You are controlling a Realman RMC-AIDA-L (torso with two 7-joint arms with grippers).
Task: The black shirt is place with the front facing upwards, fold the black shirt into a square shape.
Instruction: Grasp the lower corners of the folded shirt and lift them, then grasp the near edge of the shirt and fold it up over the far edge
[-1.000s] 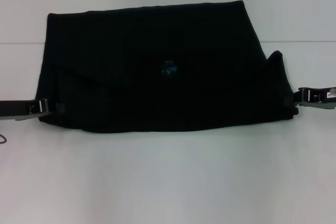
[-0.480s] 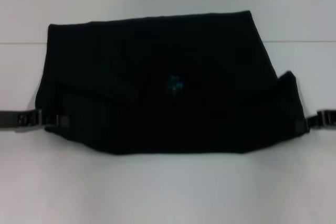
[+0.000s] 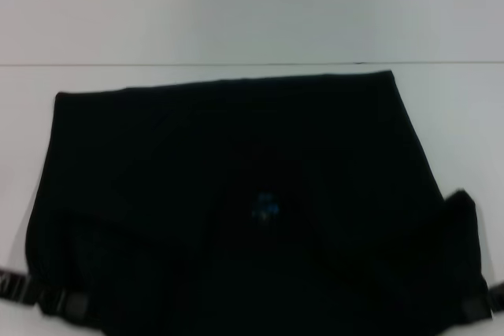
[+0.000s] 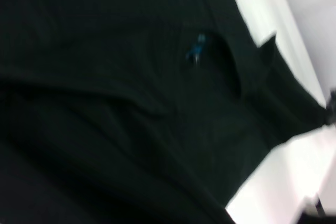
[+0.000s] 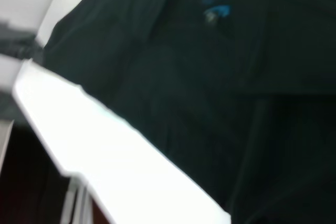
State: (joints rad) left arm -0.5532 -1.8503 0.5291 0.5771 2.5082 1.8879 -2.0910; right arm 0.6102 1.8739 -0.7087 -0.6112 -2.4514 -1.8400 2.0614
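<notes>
- Lying spread over the white bench point(image 3: 252, 37), one black shirt point(image 3: 236, 194) fills the near half of the head view, with one small blue neck label point(image 3: 265, 207) near its middle.
- Two grippers sit at its near corners: the left gripper point(image 3: 47, 298) and the right gripper point(image 3: 482, 304), each pinching the shirt's edge with its fingers.
- Behind the shirt lies more of the plain pale bench top, past a seam.

Left gripper point(image 3: 59, 302) sits low at the near left. Right gripper point(image 3: 479, 306) mirrors it at the near right, both clamped on cloth.
</notes>
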